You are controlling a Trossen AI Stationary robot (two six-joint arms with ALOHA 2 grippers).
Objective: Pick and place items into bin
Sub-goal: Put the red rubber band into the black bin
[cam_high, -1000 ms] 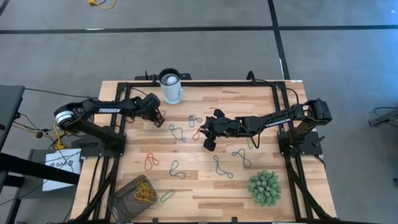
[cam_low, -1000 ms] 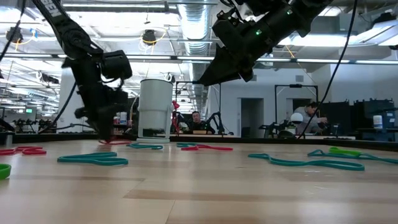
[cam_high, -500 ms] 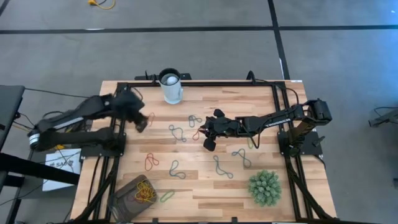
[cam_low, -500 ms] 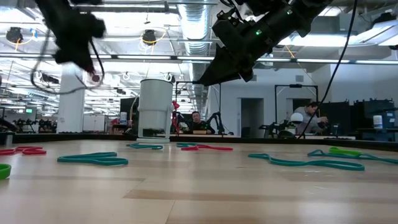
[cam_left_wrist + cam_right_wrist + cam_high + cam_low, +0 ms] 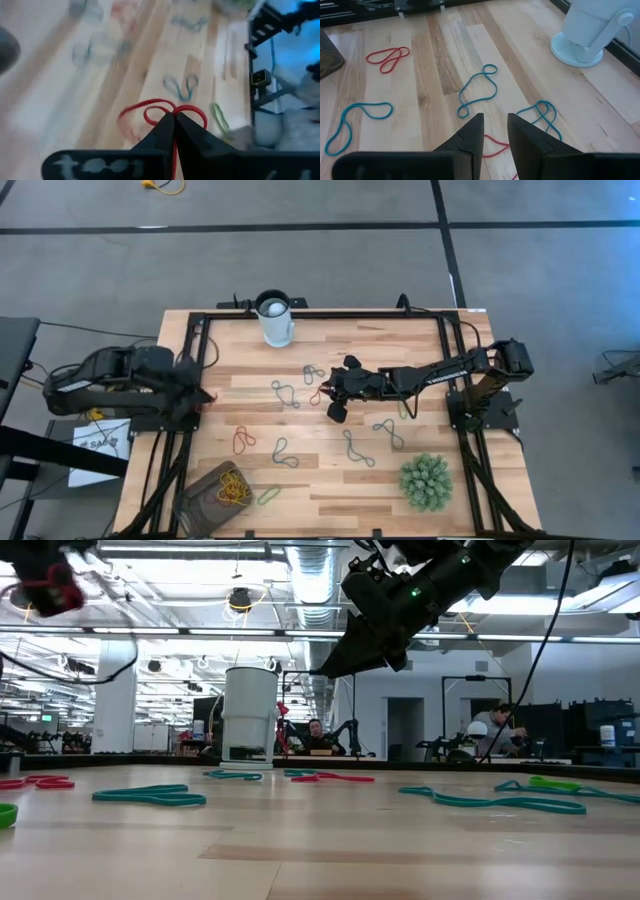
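Note:
My left gripper (image 5: 203, 396) is over the table's left edge, raised well above the wood, shut on a red band (image 5: 150, 107); it shows blurred at the low view's top left (image 5: 48, 585). My right gripper (image 5: 495, 120) hangs open above the table's middle (image 5: 335, 402), over a red band (image 5: 492, 145) and touching nothing. Teal bands (image 5: 283, 452) (image 5: 357, 448), another red band (image 5: 243, 440) and a green one (image 5: 268, 496) lie flat on the wood. The brownish bin (image 5: 205, 485) at the near left holds yellow and orange bands. My left gripper pinches the red band between its two shut fingers, at the place where its two loops meet (image 5: 170, 109). The fingers slant downward. The band is lifted clear of the table, its loops standing out slack past the fingertips.
A white cup (image 5: 275, 318) stands at the far edge. A spiky green plant ball (image 5: 425, 480) sits near the right front corner. A black frame (image 5: 320, 313) runs round the table. More teal bands (image 5: 285, 393) (image 5: 390, 432) lie by the right gripper.
My left gripper has risen from the wood near the white cup and drawn back toward the table's left edge, tipping less steeply, still shut. The red band has come up with it, clear of the table.

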